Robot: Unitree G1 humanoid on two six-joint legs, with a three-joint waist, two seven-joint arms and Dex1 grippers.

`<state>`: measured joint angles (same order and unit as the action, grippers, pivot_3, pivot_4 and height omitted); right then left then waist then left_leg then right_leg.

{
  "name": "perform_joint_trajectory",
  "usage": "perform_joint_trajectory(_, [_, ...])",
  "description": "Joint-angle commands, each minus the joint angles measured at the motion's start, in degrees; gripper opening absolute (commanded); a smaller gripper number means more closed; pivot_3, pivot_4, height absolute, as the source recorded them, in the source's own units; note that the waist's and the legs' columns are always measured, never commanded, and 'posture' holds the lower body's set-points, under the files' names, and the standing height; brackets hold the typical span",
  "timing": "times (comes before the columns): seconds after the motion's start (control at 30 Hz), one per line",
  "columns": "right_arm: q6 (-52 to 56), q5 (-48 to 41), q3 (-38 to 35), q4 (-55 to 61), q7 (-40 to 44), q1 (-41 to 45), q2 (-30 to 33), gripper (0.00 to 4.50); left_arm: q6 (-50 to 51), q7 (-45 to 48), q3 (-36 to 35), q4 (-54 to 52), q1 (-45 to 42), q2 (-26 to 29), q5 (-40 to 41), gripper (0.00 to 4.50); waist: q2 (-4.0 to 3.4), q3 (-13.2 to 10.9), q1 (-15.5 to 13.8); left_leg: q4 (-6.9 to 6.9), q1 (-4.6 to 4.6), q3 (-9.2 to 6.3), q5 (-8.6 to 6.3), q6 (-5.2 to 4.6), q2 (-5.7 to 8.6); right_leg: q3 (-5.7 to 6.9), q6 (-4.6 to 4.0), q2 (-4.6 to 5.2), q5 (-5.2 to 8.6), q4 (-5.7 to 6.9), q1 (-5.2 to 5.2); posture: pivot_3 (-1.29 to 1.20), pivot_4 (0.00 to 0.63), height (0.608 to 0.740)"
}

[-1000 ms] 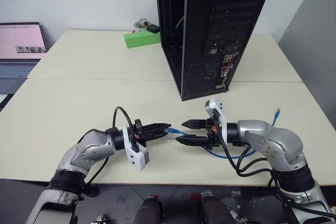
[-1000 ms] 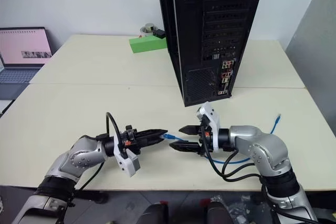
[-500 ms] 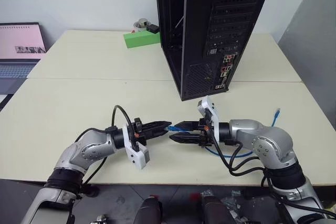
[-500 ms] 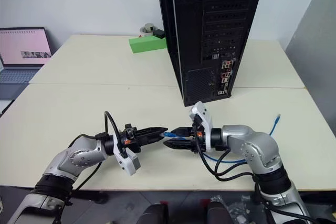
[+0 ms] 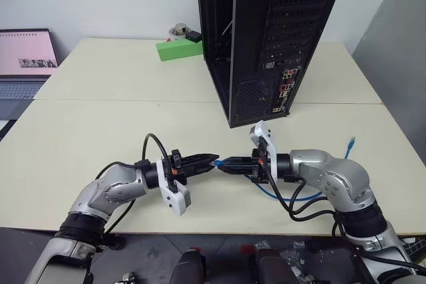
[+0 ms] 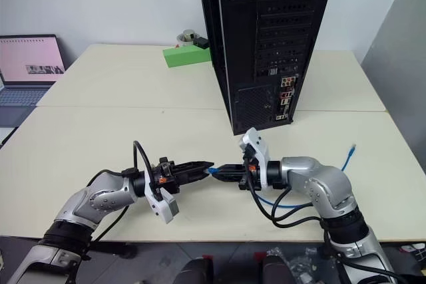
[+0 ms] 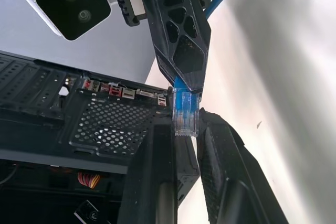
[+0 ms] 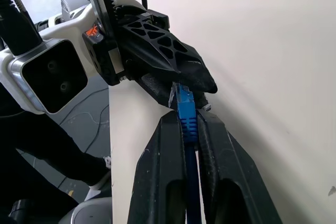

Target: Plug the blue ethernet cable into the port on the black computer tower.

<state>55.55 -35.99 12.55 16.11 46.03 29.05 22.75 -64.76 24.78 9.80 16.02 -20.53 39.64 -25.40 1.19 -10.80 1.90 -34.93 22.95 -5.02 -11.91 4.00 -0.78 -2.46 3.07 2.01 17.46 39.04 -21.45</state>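
The blue ethernet cable [image 5: 301, 197] has its clear plug [image 7: 185, 115] held well above the table, between the two grippers, which meet tip to tip. My left gripper [image 5: 210, 161] is shut on the plug's tip. From the opposite side, my right gripper [image 5: 225, 163] is shut on the blue cord just behind the plug. The cord loops over the table under my right arm, and its other plug [image 5: 351, 142] lies near the right edge. The black computer tower [image 5: 279, 31] stands upright behind. Its rear connector cluster [image 5: 285, 91] faces me, and the port is too small to pick out there.
A green box [image 5: 178, 49] with small objects on top sits on the far table, left of the tower. An open laptop [image 5: 26, 61] stands at the far left. A grey panel [image 5: 399, 64] rises along the right edge. My arms' black cables [image 5: 309, 211] curl by the right arm.
My right gripper's fingers, wide open around the cable a second ago, have closed on the cord behind the plug. The left gripper has kept still with the plug in it.
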Motion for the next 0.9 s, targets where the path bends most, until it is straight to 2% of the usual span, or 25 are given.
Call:
perform_joint_trajectory(0.03, [0.38, -1.49, -1.03, 0.78, 1.63, 1.71, 1.11, 0.04, 2.34, 2.11, 2.11, -1.3, 0.58, 1.47, 4.71, 1.05, 0.0, 0.0, 0.01, 0.0, 0.0, 0.0, 0.0, 0.0, 0.0, 0.0, 0.0, 0.0, 0.0, 0.0, 0.0, 0.0, 0.15, 0.74])
perform_joint_trajectory(0.23, [0.17, -1.27, -1.63, 0.7, 3.24, 1.98, 4.57, 0.04, 10.82, 7.87, 4.31, -1.95, 2.78, 2.58, 12.26, 2.19, -0.01, 0.0, 0.01, 0.0, 0.0, 0.0, 0.0, 0.0, 0.0, 0.0, 0.0, 0.0, 0.0, 0.0, 0.0, 0.0, 0.15, 0.74])
perform_joint_trajectory(0.33, [-0.66, -0.59, -3.64, 1.7, 3.1, 0.67, 7.85, 0.04, 20.13, 11.14, 3.69, -4.23, 5.42, 1.52, 20.1, 2.87, -0.01, 0.0, 0.01, 0.0, 0.01, -0.02, 0.0, 0.0, -0.01, 0.02, 0.0, 0.0, 0.0, 0.0, -0.01, 0.0, 0.15, 0.74])
perform_joint_trajectory(0.47, [-3.96, 2.13, -9.28, 1.56, -1.1, -1.04, 11.18, 0.04, 39.47, 12.41, 3.51, -15.04, 7.2, -3.16, 30.18, 3.65, -0.01, 0.0, -0.19, -0.01, 0.03, -0.01, 0.0, 0.0, 0.01, 0.0, 0.0, 0.02, 0.0, -0.02, 0.01, 0.0, 0.15, 0.74])
perform_joint_trajectory(0.6, [-8.37, 7.65, -13.47, 0.85, -9.53, -1.66, 10.43, 0.04, 56.01, 6.51, 3.95, -23.84, 5.59, -11.59, 30.57, 4.5, 0.0, 0.0, -0.15, -0.06, 0.06, -0.04, 0.0, 0.0, 0.03, 0.02, 0.01, 0.03, 0.0, -0.01, 0.03, 0.0, 0.15, 0.74])
perform_joint_trajectory(0.8, [-12.27, 14.44, -16.57, 3.02, -22.08, -2.8, 6.18, 0.04, 74.32, -2.76, 6.0, -28.83, 1.89, -25.15, 28.48, 4.5, 0.0, 0.01, 0.06, -0.05, 0.02, -0.04, 0.0, 0.01, 0.02, -0.01, 0.01, -0.01, 0.0, 0.01, 0.03, 0.0, 0.15, 0.74])
perform_joint_trajectory(0.9, [-13.33, 17.02, -16.54, 3.4, -25.64, -2.11, 4.92, 0.04, 79.11, -5.25, 6.58, -28.33, -0.62, -29.67, 27.43, 4.5, 0.0, 0.01, 0.02, -0.06, 0.03, -0.04, 0.01, 0.01, 0.04, -0.02, 0.01, -0.01, 0.0, 0.01, 0.03, 0.0, 0.15, 0.74])
